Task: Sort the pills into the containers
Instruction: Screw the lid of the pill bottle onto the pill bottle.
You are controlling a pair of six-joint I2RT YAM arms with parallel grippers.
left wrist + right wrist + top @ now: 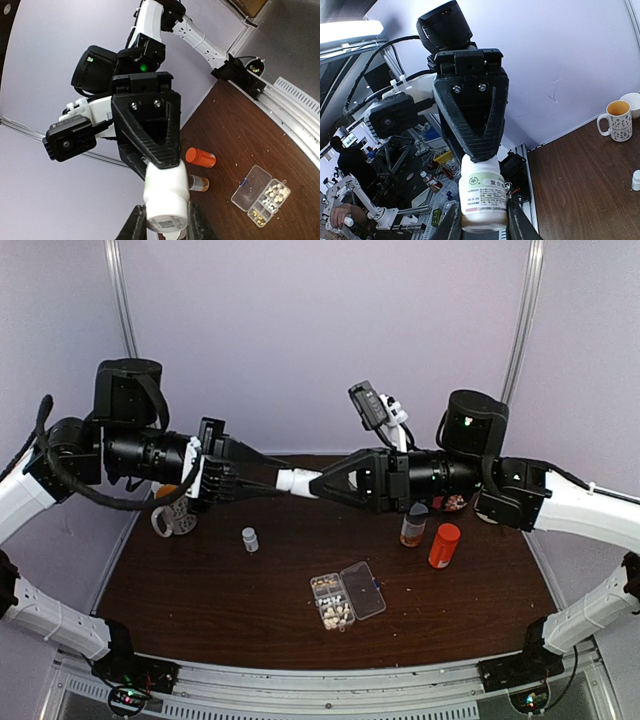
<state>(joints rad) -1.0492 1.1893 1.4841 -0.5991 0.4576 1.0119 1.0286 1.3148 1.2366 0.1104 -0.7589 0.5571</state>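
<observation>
Both grippers hold one white pill bottle (297, 480) level in the air above the table's back half. My left gripper (280, 480) is shut on one end; in the left wrist view (167, 225) its fingers clamp the bottle (165, 192). My right gripper (318, 483) is shut on the other end; in the right wrist view (481, 225) its fingers clamp the labelled body (482, 192). The clear organiser box (363, 590) lies open at front centre, with pale pills (333, 602) in its cells. It also shows in the left wrist view (248, 188), with pills (272, 196).
An orange bottle (444, 545) and an amber bottle with a white cap (413, 525) stand right of centre. A tiny white bottle (250, 539) stands left of centre. A mug (175, 520) sits at the back left, next to a white bowl (632, 102).
</observation>
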